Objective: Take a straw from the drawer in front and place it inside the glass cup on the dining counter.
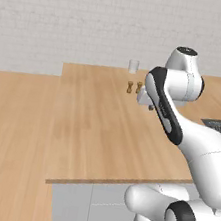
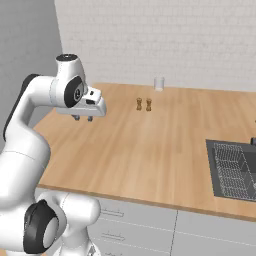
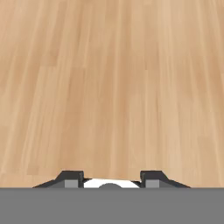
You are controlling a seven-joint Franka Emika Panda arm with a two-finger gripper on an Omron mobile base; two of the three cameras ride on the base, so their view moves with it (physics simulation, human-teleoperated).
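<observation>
- The robot's gripper (image 2: 83,118) hangs above the dining counter (image 2: 150,150), fingertips pointing down at bare wood, its jaws standing apart with nothing between them (the hand view shows wood grain in the gap).
- Judged from this scene, the task sits at its opening step: no straw is in the fingers, and none can be seen on the counter or in the cup.
- The glass cup (image 2: 159,83) stands at the far edge of the counter by the brick wall, well beyond the gripper and off to its right as the right base view has it; it looks empty, clear from rim to whitish base.
- Two small wooden shakers (image 2: 144,104) stand side by side between the gripper and the cup, nearer the cup, touching neither.
- The drawer cannot be picked out for certain: light grey fronts (image 2: 135,222) run below the counter's near edge, under and behind the gripper, and all appear shut, so any contents are hidden.
- The next move probably calls for bringing the hand down past the counter's near edge to a drawer handle, pulling it out, and only then looking for the thin green stick.
- A dark dish rack (image 2: 234,170) lies sunk in the counter far to the gripper's right; it seems to hold nothing.
</observation>
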